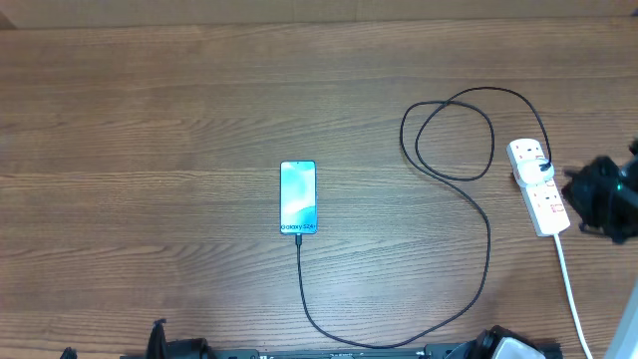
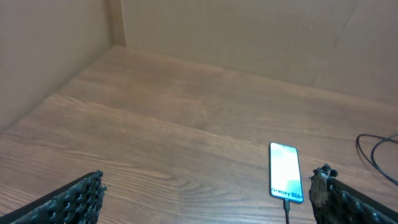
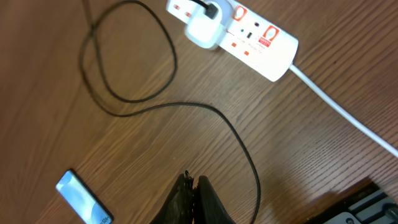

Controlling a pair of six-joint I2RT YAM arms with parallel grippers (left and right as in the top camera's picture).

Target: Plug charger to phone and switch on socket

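A brown wood-grain surface (image 1: pixel 150 120) is carrying everything. A thick white cord (image 1: pixel 573 294) is trailing nearward from the white elongated power strip (image 1: pixel 539 191) at the right. The right arm is reaching in beside that strip, its right fingers (image 3: pixel 193 200) pressing together on nothing. The left fingers (image 2: pixel 78 200) are spreading wide at the near edge, well apart from the slim blue-screened phone (image 1: pixel 298 197) lying mid-surface. The long thin black cable (image 1: pixel 486 249) is looping from the phone's near end to a white adaptor (image 3: pixel 204 28) in the strip.

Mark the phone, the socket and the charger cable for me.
phone (image 1: pixel 298 196): overhead view, middle of the blue screen.
socket (image 3: pixel 277 56): right wrist view, white body near its cord end.
charger (image 1: pixel 298 261): overhead view, cable stretch just outside the phone.
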